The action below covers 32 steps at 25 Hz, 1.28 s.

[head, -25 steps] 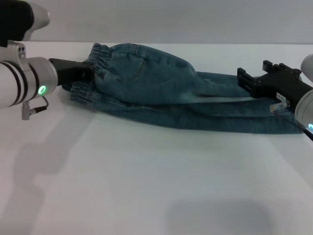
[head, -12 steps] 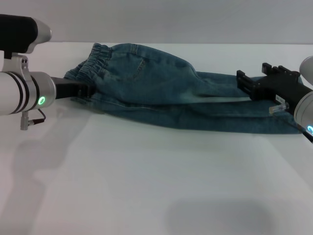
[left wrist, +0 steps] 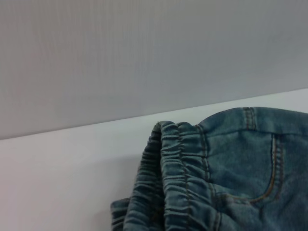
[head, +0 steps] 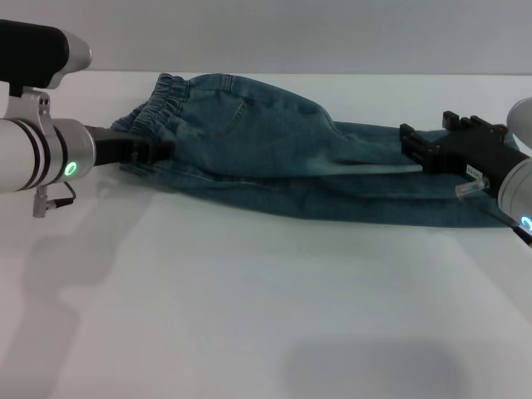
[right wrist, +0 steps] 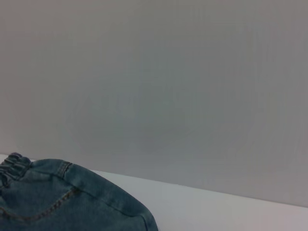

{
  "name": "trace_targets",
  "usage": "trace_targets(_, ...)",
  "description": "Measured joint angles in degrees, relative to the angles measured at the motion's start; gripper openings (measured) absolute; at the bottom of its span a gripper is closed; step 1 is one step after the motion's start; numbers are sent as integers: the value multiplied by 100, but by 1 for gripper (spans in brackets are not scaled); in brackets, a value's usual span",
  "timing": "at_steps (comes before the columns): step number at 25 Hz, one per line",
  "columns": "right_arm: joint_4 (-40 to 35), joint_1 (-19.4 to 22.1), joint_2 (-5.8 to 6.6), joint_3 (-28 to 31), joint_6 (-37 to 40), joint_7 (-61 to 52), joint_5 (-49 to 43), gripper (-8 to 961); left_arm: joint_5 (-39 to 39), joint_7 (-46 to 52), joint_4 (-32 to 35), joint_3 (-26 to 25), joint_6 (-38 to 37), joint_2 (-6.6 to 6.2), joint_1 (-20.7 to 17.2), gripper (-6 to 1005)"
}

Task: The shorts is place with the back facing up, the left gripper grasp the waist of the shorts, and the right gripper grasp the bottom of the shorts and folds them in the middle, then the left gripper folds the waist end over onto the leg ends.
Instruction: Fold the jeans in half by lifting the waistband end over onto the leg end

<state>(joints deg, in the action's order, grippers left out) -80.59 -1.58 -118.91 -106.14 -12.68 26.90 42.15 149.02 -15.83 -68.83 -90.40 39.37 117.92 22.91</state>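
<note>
Left gripper (head: 154, 150) low at the table's left side, tips tucked into the waist of the shorts (head: 150, 125); open or closed, cannot tell. Right gripper (head: 409, 143) over the leg ends (head: 465, 212) on the right, jaw above the cloth; grip cannot be told either. Shorts (head: 291, 158) folded long and thin, lying across the far part of the white table (head: 266, 316). Far edge close behind. Lots of bare room in front. No readable writing; small pale tab (head: 468, 189) too tiny.
</note>
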Motion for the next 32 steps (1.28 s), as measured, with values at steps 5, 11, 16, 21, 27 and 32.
trace_targets(5,0,0,-1,-8,-11,0,4,617,134,-4,27,-2,-32,5,11,781)
trace_targets(11,0,-16,-7,-16,-72,-1,5,617,250,-60,223,-24,-390,-7,30,759)
trace_targets(16,-8,-22,-9,-22,-101,-1,5,617,216,-209,624,-52,-500,2,238,741)
trace_targets(21,-9,-24,-9,-22,-130,-14,5,617,209,-210,956,-51,-581,3,396,723)
trace_targets(27,-16,-34,-9,-20,-139,-31,5,617,204,-210,1010,-51,-608,3,413,702)
trace_targets(32,-38,-46,-9,-19,-139,-45,5,617,214,-191,1082,-68,-612,-2,433,684)
